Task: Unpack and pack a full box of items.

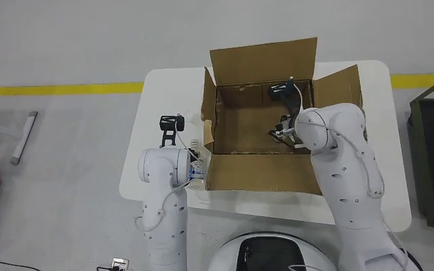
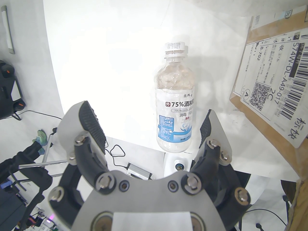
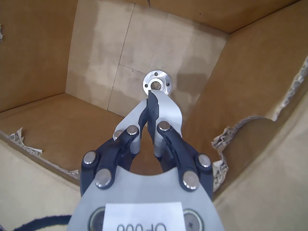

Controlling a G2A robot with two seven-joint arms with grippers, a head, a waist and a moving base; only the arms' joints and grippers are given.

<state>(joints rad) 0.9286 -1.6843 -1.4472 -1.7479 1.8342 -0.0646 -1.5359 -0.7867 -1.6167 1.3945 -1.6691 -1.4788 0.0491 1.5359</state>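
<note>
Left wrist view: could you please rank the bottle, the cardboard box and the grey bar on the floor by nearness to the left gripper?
1. Bottle, just ahead of the left gripper, fingers open.
2. Cardboard box, beside the bottle.
3. Grey bar, farthest, down on the floor.

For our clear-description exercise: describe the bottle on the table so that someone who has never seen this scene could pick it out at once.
Start at the white table with the open cardboard box. Just outside the box's labelled wall, ahead of the open left gripper, the bottle lies on its side. Unlike the brown box, it is clear plastic with a white cap and blue-and-white label.
</note>
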